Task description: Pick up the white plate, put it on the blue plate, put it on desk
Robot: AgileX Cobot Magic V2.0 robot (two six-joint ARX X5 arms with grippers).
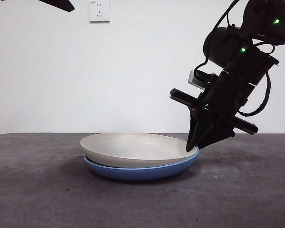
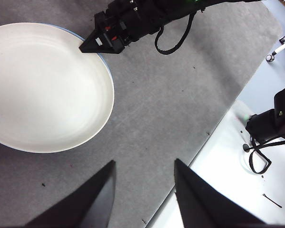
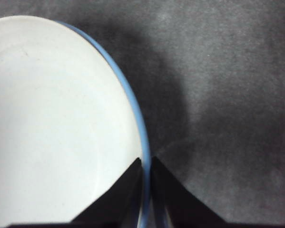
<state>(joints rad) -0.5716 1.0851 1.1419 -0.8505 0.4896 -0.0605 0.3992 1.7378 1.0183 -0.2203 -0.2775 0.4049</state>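
Front view: white plate (image 1: 132, 147) atop blue plate (image 1: 142, 171)

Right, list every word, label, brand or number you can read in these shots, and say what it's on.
No text can be read in any view.
The wall socket has a tiny mark at its top corner, too small to read.
The white plate, blue plate and desk are unmarked.
The right gripper shows only green lights and small red and white marks, no lettering.
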